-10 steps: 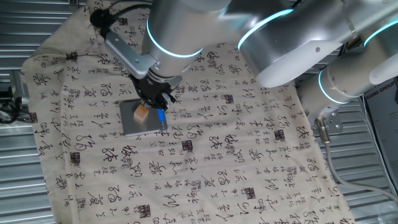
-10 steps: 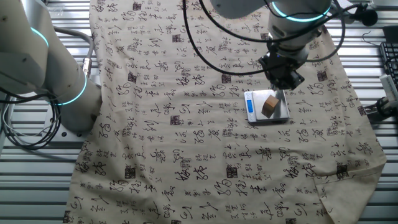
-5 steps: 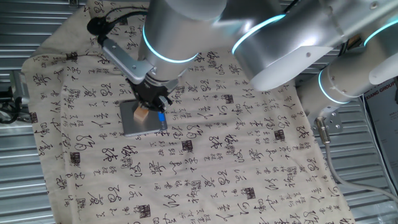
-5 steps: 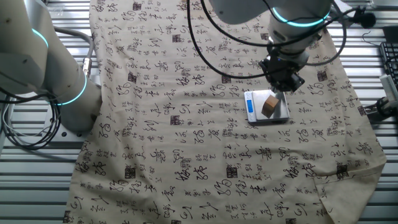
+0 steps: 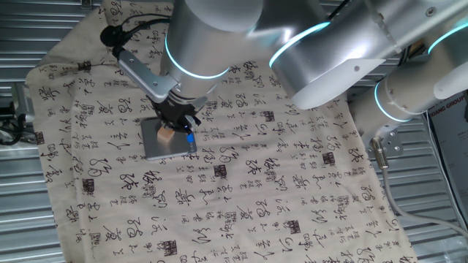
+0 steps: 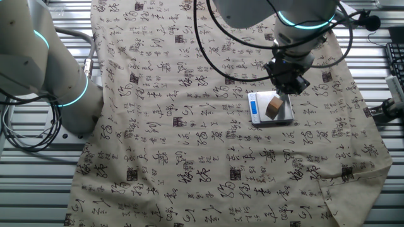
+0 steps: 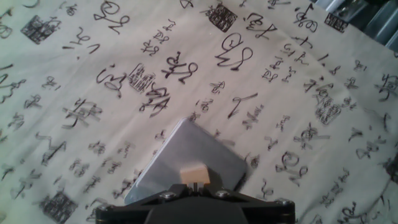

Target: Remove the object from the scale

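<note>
Here, in one fixed view, a ribbed metal worktop [image 5: 22, 219] is covered by a beige cloth [image 5: 256, 190] printed with black characters. The scale [image 5: 155, 142] lies flat on it, the cube [image 5: 167, 134] on top, under the gripper [image 5: 178, 121].

In the other fixed view, the cube [image 6: 274, 106] sits on the scale [image 6: 284, 115] beside its blue strip [image 6: 254, 108].

In the hand view, the cube [image 7: 192, 174] rests on the scale [image 7: 186, 149]; the state of the fingers cannot be told.
</note>
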